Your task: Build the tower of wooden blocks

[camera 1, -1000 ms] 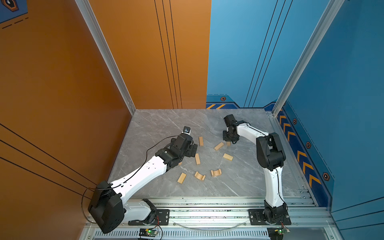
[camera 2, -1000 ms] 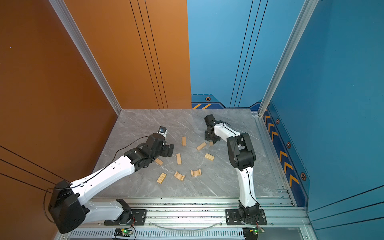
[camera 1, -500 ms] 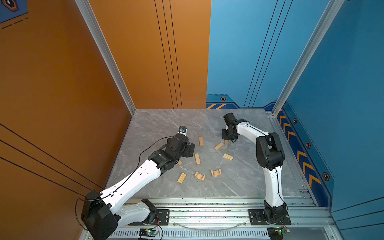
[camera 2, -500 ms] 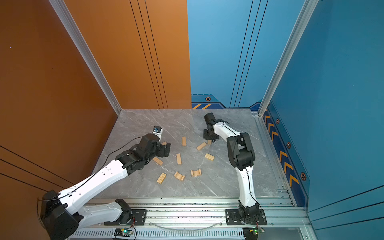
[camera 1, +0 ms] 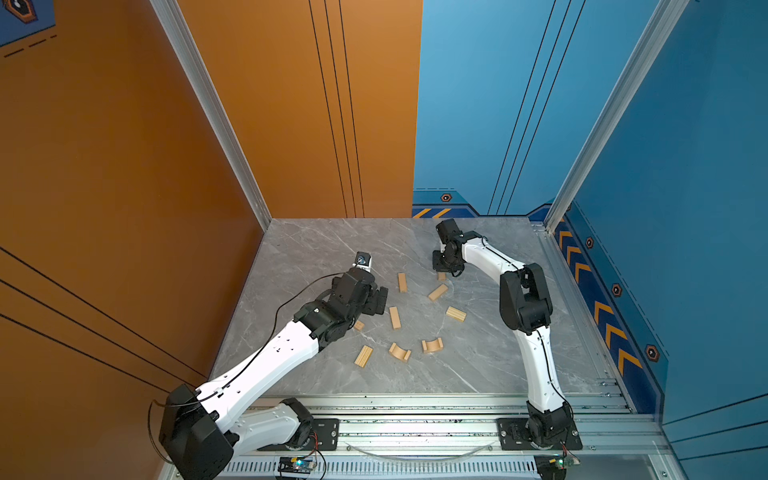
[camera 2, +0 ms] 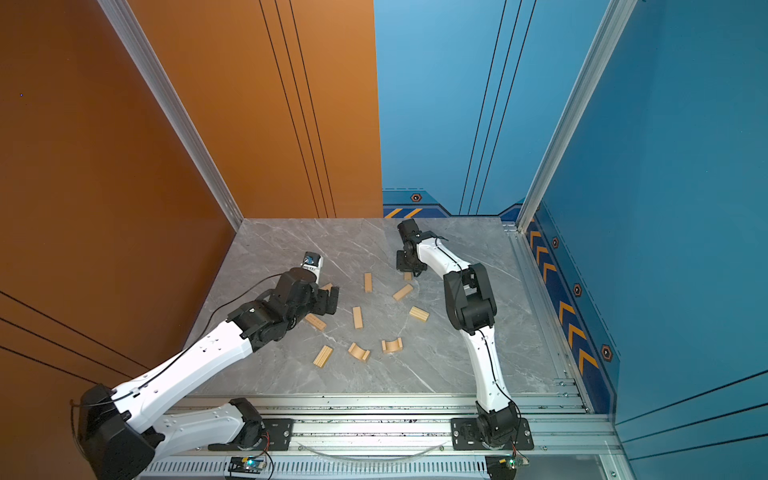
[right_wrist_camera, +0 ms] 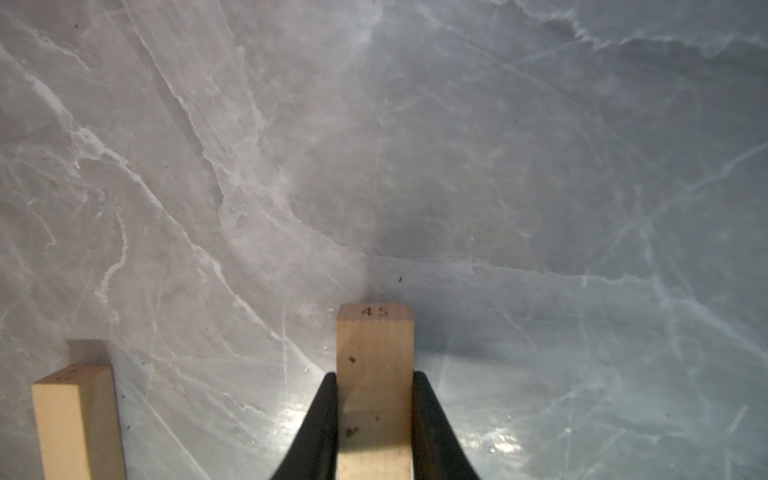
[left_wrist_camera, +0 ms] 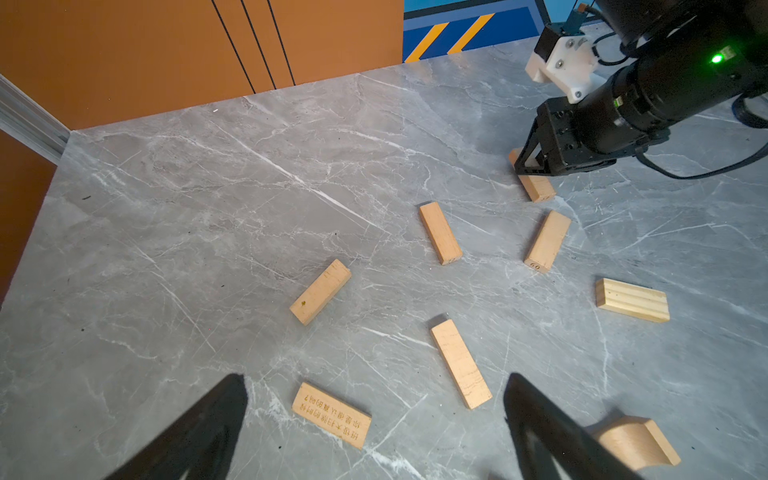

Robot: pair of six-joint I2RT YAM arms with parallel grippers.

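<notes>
Zero layers of the tower stood yet: all the wood blocks [camera 1: 437,292] lay singly on the grey marble table [camera 1: 478,374], none resting on another. Nearest the rail, at lower centre of both top views, sat a grooved slab [camera 1: 363,356], an arch [camera 1: 400,352] and a second arch [camera 1: 432,345], well apart from both arms. Further in, a little below and left of centre, the left gripper [left_wrist_camera: 374,380] hung with its fingers spread wide and empty. In the left wrist view an engraved bar [left_wrist_camera: 331,415] lay on the table between them, untouched. Around the middle lay loose bars [camera 1: 395,318] and a second slab [camera 1: 456,313]. Farthest back, just right of centre, the right gripper [right_wrist_camera: 374,376] was clamped on a bar marked 45 [right_wrist_camera: 374,332], low at the table with a neighbouring bar [right_wrist_camera: 75,415] just beside it. Whether the held bar had left the surface could not be told. By my judgement the task was barely begun: the base, every crossed layer and the capping slab all remained.
</notes>
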